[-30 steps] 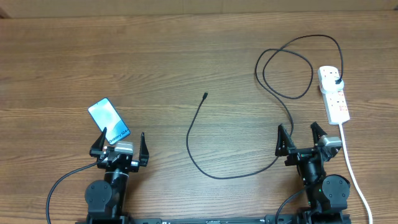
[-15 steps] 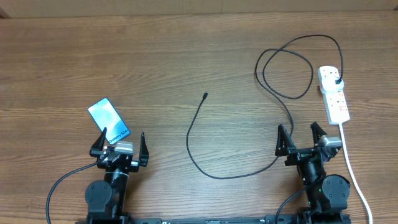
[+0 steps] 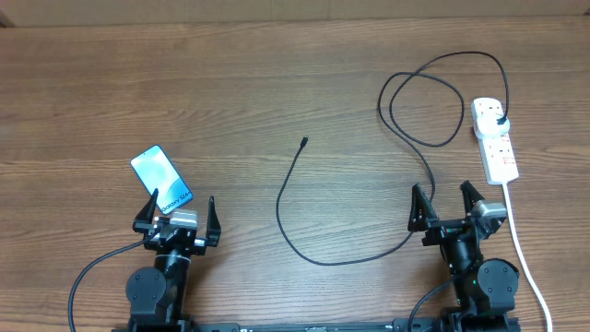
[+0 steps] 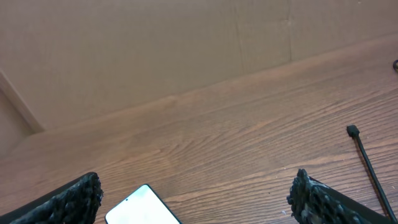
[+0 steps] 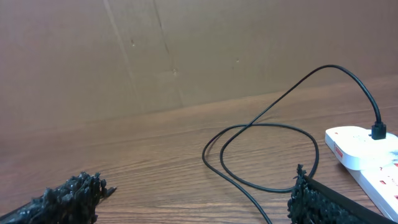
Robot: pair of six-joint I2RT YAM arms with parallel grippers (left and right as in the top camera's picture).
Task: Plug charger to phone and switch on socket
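Only a corner of the phone (image 4: 142, 208) shows from the left wrist; left gripper (image 3: 181, 203) and right gripper (image 3: 441, 191) stand spread.

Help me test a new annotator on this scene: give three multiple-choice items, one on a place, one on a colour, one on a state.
1. Where is the phone?
A. by the left gripper
B. at the far edge
C. mid-table

2. What colour is the socket?
A. black
B. white
C. blue

3. How is the charger tip?
A. plugged into the phone
B. lying free on the table
C. hanging off the edge

Key:
1 A, the phone lies just beyond that gripper.
2 B, the strip is white with red marks.
3 B, the tip rests alone mid-table, well apart from the phone.
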